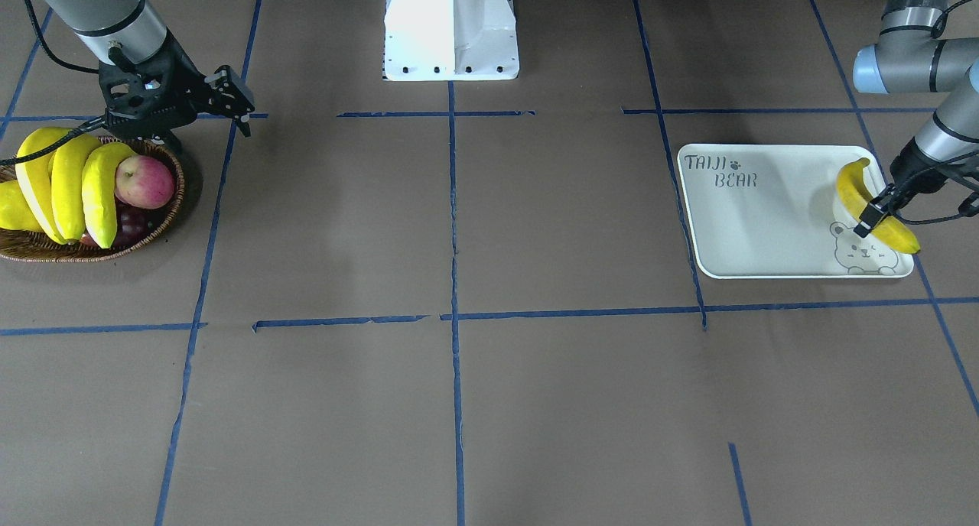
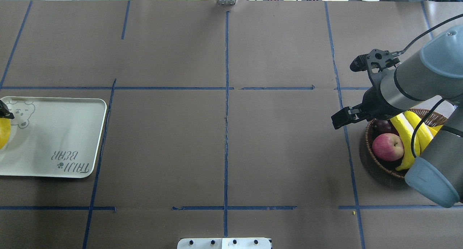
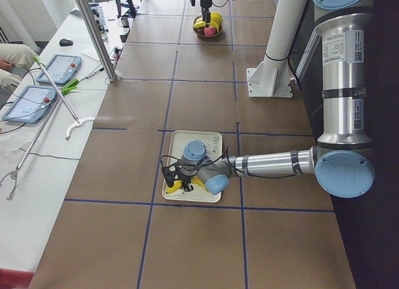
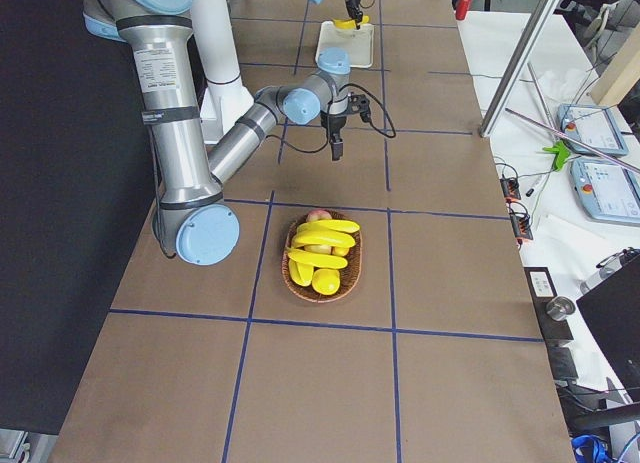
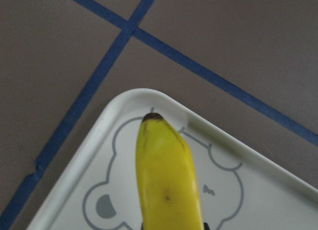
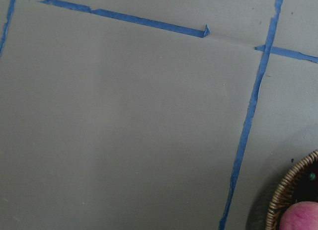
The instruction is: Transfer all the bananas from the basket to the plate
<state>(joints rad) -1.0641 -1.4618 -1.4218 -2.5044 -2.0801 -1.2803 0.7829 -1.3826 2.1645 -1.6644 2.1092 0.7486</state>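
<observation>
One banana (image 1: 855, 193) hangs tilted over the bear corner of the off-white plate (image 1: 765, 228), with my left gripper (image 1: 872, 216) shut on it. I cannot tell whether it touches the plate. The left wrist view shows this banana (image 5: 169, 175) just inside the plate's rim (image 5: 149, 97). Three more bananas (image 1: 69, 182) lie across the brown wicker basket (image 1: 46, 252) at the other end of the table. My right gripper (image 2: 350, 91) stands wide open and empty beside the basket (image 2: 372, 158), a little towards the table's middle. Its arm covers part of the bananas (image 2: 408, 136).
The basket also holds a red apple (image 1: 144, 180), dark grapes (image 1: 131, 224) and a plump yellow fruit (image 1: 11, 205). The white robot base (image 1: 451, 29) stands at the table's robot side. Blue tape lines cross the brown table between basket and plate.
</observation>
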